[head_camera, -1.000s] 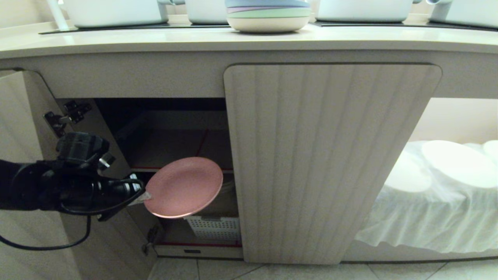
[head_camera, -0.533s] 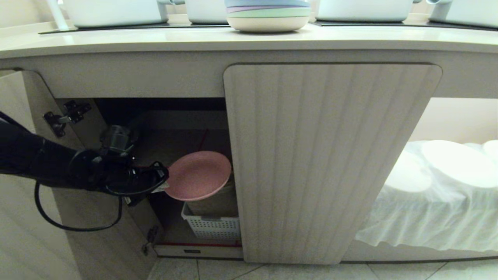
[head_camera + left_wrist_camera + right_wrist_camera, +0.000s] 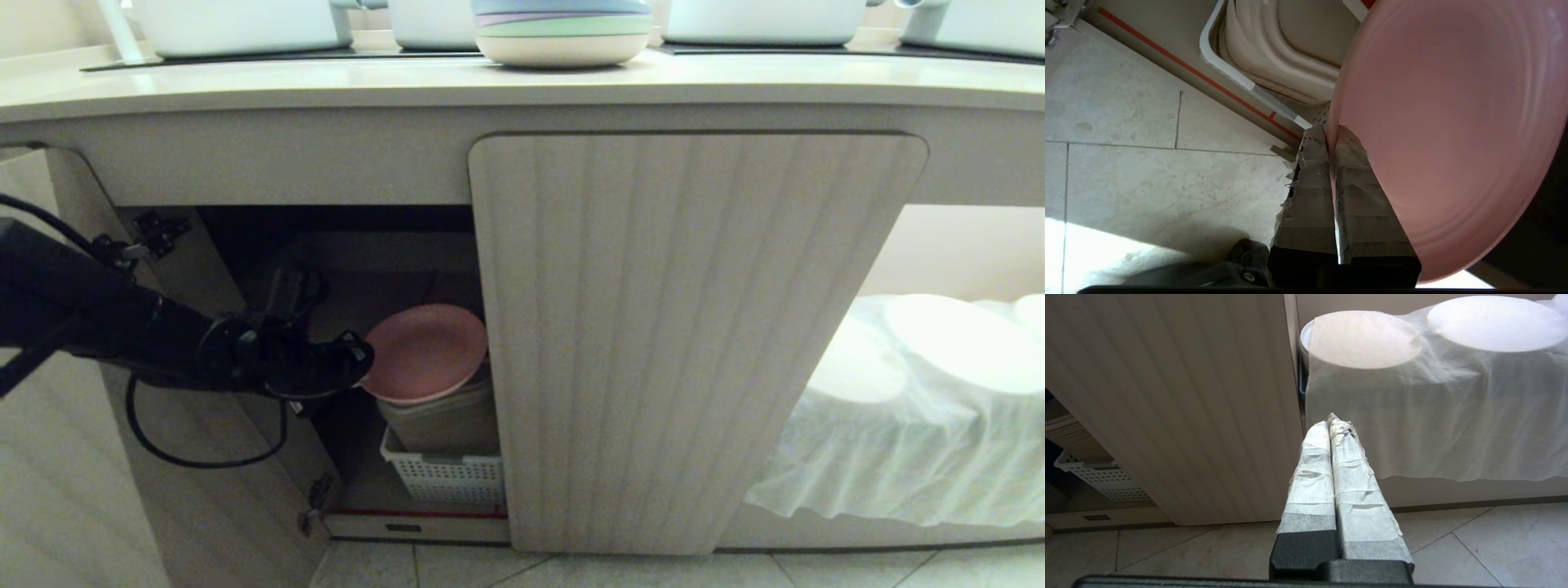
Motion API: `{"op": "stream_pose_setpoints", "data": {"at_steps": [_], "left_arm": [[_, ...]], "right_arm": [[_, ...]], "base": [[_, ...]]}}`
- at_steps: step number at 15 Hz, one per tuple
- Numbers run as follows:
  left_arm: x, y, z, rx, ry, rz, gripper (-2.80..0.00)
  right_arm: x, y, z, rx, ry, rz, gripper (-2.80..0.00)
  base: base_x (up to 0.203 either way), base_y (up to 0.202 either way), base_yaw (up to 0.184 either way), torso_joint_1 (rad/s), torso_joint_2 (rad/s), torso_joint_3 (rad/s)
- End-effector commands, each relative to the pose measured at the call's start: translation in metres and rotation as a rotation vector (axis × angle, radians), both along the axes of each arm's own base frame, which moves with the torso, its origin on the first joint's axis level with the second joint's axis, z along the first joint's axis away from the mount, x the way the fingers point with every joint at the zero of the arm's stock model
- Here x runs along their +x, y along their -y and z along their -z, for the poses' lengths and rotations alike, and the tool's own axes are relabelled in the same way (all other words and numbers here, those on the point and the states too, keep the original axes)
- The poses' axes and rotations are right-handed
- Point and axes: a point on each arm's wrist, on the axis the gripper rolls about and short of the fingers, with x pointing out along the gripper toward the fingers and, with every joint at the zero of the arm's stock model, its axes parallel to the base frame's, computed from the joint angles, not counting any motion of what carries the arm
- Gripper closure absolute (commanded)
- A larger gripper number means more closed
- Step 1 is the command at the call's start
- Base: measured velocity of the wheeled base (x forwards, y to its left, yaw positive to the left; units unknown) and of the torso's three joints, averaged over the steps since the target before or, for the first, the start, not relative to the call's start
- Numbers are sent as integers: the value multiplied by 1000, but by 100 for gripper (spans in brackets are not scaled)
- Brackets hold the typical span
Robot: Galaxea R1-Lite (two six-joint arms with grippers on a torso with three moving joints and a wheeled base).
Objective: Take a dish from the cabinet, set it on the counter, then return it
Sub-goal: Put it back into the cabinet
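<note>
Reaching into the open left side of the cabinet [image 3: 694, 327], the left gripper [image 3: 355, 363] has its jaws clamped on the rim of the dish [image 3: 424, 353], the taped fingers [image 3: 1310, 192] pinching the pink edge between them. The dish sits roughly level over a stack of beige trays [image 3: 445, 420] in a white perforated basket [image 3: 445, 478]; whether it touches the stack is hard to tell. Above, the bench [image 3: 326, 82] carries a stack of pastel plates [image 3: 563, 33] near its middle. Parked low before the closed fluted door, the right gripper [image 3: 1336, 422] has its jaws pressed together on nothing, beside white-draped plates [image 3: 955, 343].
</note>
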Motion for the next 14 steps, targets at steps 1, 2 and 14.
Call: {"op": "stream_pose_setpoints", "data": {"at_steps": [1,2,14], "left_arm": [[5,0,5,1,-7,-9,0],[8,0,7,11,-8,-20,0],[46,2,21,38,-79,-42,0]], "right_arm": [[0,0,0,0,2,0,0],[0,0,0,0,0,0,0],[0,0,0,0,0,0,0]], "base": [[0,0,0,0,0,0],[0,0,0,0,0,0],[0,0,0,0,0,0]]}}
